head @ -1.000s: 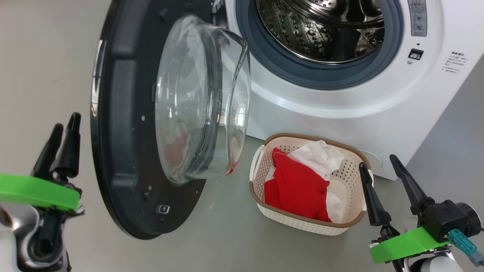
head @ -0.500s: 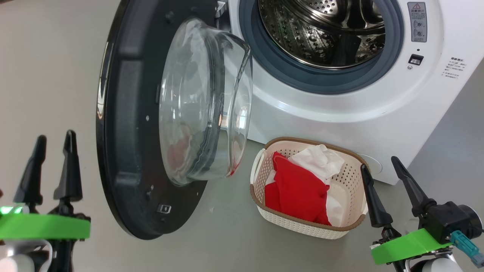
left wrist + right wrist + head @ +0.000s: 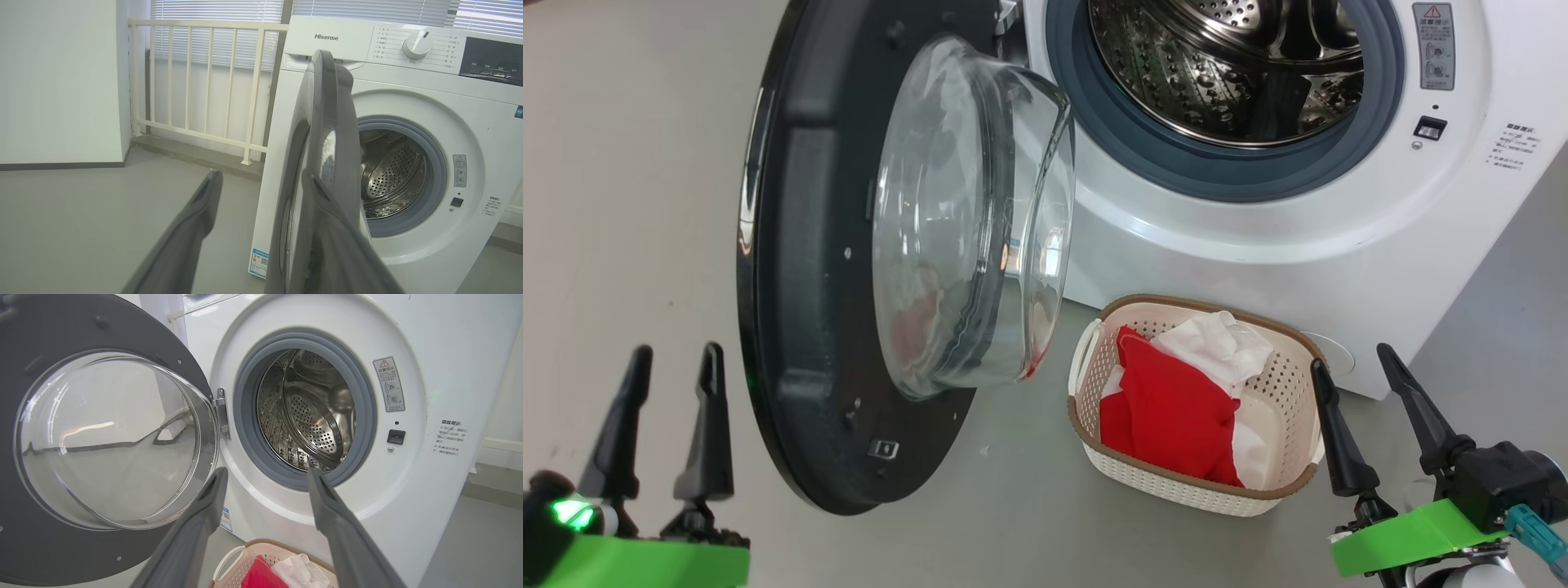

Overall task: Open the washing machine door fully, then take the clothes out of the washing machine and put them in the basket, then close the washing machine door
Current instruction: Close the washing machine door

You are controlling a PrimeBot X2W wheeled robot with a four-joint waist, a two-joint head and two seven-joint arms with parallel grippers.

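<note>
Right claw [image 3: 1349, 357] partly hides basket [image 3: 1176, 483] rim.

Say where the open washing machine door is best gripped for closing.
Probably: the washing machine door by its free black rim, opposite the hinge, from outside with the left gripper: that edge stands nearest it, and the glass bowl bulges inward.

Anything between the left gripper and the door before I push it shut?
Nothing visible. The open left gripper stands just outside the washing machine door, with only bare floor between. The basket sits on the floor on the door's inner side.
</note>
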